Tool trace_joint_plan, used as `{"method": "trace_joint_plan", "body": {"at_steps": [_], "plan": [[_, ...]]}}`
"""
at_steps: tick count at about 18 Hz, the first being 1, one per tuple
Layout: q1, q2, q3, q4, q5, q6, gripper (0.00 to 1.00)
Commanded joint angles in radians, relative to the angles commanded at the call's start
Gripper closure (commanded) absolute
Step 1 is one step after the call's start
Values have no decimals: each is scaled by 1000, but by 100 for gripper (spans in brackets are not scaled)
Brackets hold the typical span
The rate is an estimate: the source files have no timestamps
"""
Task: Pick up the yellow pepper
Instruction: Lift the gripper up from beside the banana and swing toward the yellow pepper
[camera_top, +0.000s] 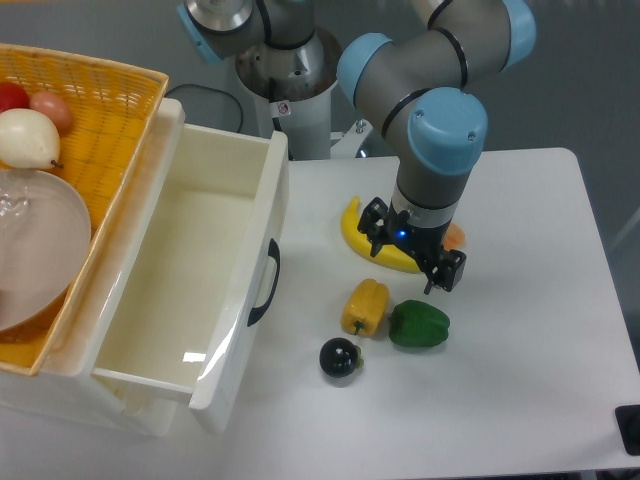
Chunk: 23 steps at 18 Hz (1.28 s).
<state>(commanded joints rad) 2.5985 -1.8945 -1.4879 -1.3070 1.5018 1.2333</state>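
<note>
Yellow pepper (365, 307) yellow-orange; green pepper (419, 325); black ball (339, 358) (glossy); yellow banana (375, 245); white drawer (190, 280).

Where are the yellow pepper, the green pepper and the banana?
yellow pepper (364, 306), fixed camera view, middle of its body.
green pepper (419, 325), fixed camera view, its glossy top.
banana (352, 232), fixed camera view, left end, clear of the arm.

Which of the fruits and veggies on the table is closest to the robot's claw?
The banana. The gripper hangs right over its right end, while the yellow pepper, green pepper and the dark round fruit lie farther toward the front.
</note>
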Motion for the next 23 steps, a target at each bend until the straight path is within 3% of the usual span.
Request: {"method": "trace_joint_plan", "body": {"at_steps": [13,16,23], "plan": [[8,-3,-94,35,-26,-21,0],[31,-3,-168,47,-25,-21,0],[32,-28,-212,49,-28,-57,0]]}}
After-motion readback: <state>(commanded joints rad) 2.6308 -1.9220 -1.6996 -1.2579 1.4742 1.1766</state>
